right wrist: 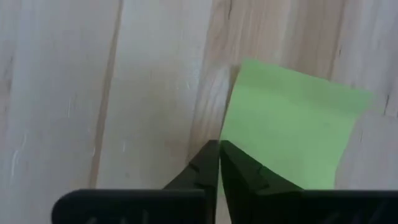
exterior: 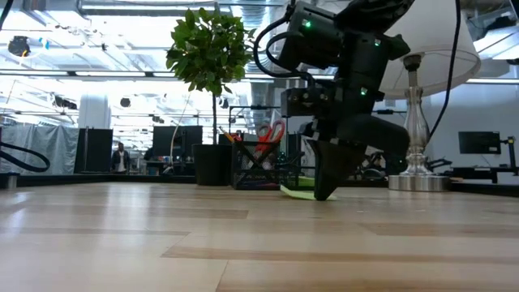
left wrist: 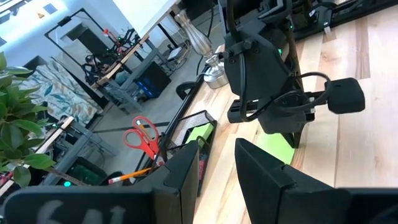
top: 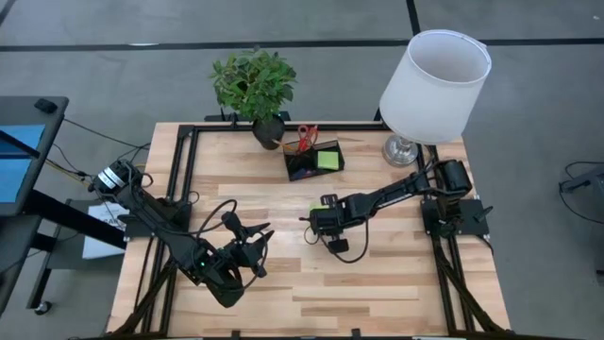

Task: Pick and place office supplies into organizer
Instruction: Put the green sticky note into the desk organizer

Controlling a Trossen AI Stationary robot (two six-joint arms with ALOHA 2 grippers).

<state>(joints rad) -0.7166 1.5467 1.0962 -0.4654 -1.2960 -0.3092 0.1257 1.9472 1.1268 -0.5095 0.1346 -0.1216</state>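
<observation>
The right gripper (right wrist: 219, 163) is pointed straight down at the middle of the table, its two dark fingers pressed together with their tips on the near edge of a lime-green sticky-note pad (right wrist: 292, 130); whether that edge is actually pinched between them or they merely rest on it closed cannot be told. In the low view the same gripper (exterior: 326, 188) touches the wood with the green pad (exterior: 298, 192) lying flat beside its tips, so the pad is not yet lifted. The step in hand looks like the pick of this loose pad. Farther off and slightly left stands the dark organizer (top: 314, 161), already holding the red-handled scissors (top: 306, 137), an orange pencil (left wrist: 132, 176) and a second green pad (top: 327, 160). Beyond it are a potted plant (top: 254, 83) and, to the right, a white-shaded lamp (top: 433, 83). The next move would call for a firm hold on the thin pad, a clean lift off the table (top: 396, 283), then a short carry toward the far side to a free compartment, keeping clear of the upright scissor handles. The left gripper (top: 253, 247) waits at the near left with its fingers apart, holding nothing.
</observation>
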